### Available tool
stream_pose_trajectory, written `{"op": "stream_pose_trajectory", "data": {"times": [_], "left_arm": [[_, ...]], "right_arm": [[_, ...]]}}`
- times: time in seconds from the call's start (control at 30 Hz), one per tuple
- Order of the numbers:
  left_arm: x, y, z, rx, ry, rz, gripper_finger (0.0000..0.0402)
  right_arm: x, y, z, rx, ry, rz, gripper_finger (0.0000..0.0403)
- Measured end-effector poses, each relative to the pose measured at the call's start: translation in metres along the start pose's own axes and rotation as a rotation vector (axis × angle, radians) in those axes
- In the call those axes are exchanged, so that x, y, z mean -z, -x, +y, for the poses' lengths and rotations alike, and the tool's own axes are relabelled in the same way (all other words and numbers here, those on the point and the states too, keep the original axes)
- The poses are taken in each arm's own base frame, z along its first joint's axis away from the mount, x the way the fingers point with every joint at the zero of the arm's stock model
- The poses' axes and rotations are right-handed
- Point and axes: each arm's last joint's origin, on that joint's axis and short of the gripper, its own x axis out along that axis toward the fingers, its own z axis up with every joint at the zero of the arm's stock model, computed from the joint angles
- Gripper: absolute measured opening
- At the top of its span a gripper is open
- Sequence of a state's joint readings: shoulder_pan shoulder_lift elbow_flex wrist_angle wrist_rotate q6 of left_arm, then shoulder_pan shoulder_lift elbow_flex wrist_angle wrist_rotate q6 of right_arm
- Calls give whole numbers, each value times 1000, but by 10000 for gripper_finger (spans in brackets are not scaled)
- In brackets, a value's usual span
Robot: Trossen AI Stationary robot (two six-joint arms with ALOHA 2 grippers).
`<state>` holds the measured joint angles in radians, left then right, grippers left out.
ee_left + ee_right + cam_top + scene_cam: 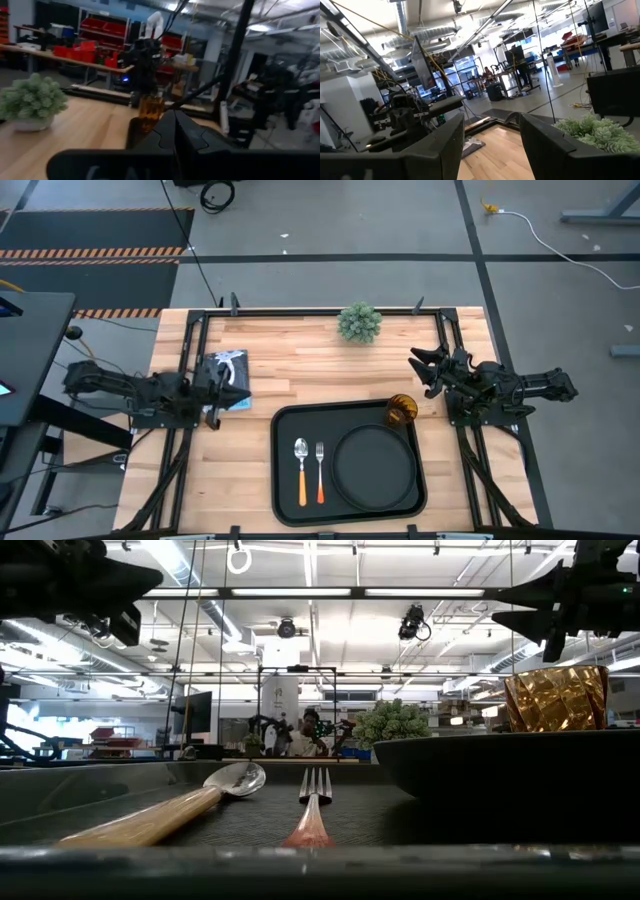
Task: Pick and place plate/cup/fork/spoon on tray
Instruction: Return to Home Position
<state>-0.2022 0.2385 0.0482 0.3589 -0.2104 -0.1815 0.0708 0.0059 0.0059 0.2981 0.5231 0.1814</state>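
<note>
The black tray (283, 480) lies at the table's near middle. On it the round black plate (375, 465) sits at the right. The spoon (301, 470) and the fork (320, 470) lie side by side at the left, orange handles toward the near edge. The amber cup (402, 410) stands upright at the tray's far right corner, and also shows in the low view (556, 698). My left gripper (240, 394) is shut and empty over the table left of the tray. My right gripper (422, 371) is open and empty, raised just beyond the cup (492, 145).
A small green plant (360, 322) stands at the table's far edge, middle. A flat white and dark object (228, 367) lies on the wood by my left gripper. Bare wood shows between the tray and the plant. A person sits in the room beyond (308, 735).
</note>
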Motion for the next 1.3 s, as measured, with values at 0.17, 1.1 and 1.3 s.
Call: {"op": "stream_pose_trajectory", "data": {"times": [0.17, 1.1, 1.3], "left_arm": [[11, 9, -1, 31, 25, 22, 3], [21, 23, -15, 181, -156, 107, 13], [22, 22, -15, 176, -84, 127, 37]], "right_arm": [[0, 0, 0, -1, 1, 0, 197], [0, 0, 0, -1, 0, 0, 197], [0, 0, 0, 0, 0, 0, 197]]}}
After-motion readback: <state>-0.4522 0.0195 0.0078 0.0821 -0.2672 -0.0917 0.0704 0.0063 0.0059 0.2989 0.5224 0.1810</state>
